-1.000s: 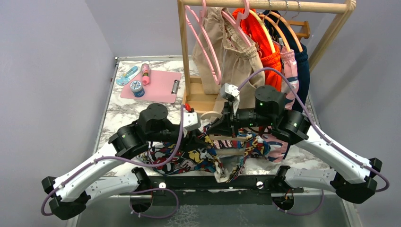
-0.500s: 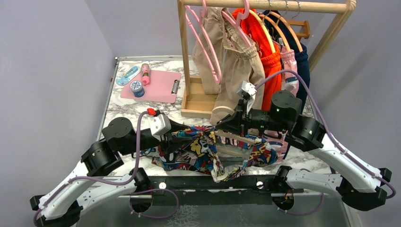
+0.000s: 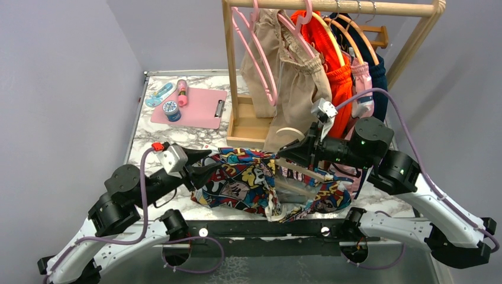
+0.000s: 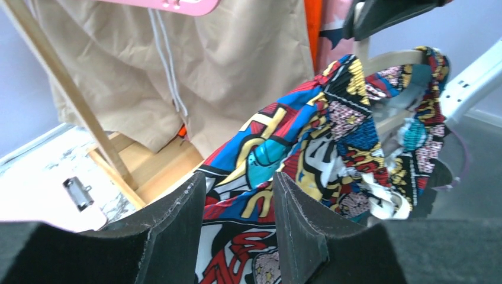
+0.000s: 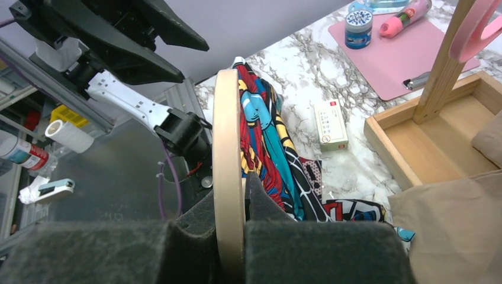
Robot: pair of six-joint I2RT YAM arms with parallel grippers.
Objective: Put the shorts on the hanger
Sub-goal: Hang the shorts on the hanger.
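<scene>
The comic-print shorts (image 3: 243, 183) hang in the air above the marble table near its front edge, with part draped over the cream hanger (image 3: 308, 173). My right gripper (image 3: 291, 155) is shut on the hanger's frame (image 5: 228, 148) and holds it above the table, with the shorts (image 5: 266, 142) hanging along its side. My left gripper (image 3: 200, 164) is open at the left edge of the shorts. In the left wrist view the gripper (image 4: 240, 198) shows a gap between its jaws, with the shorts (image 4: 296, 148) just beyond it and the hanger's curve (image 4: 391, 59) at the far right.
A wooden rack (image 3: 228, 65) stands behind with pink hangers (image 3: 260, 65), plain beige shorts (image 3: 296, 83) and an orange garment (image 3: 338, 74). Its wooden base tray (image 3: 248, 127) is close behind the shorts. A pink clipboard (image 3: 198, 106) lies far left, a small white box (image 5: 330, 123) on the marble.
My left arm has pulled back to the left, drawing the shorts out that way, and its jaws now stand open. My right gripper has moved right with the hanger.
</scene>
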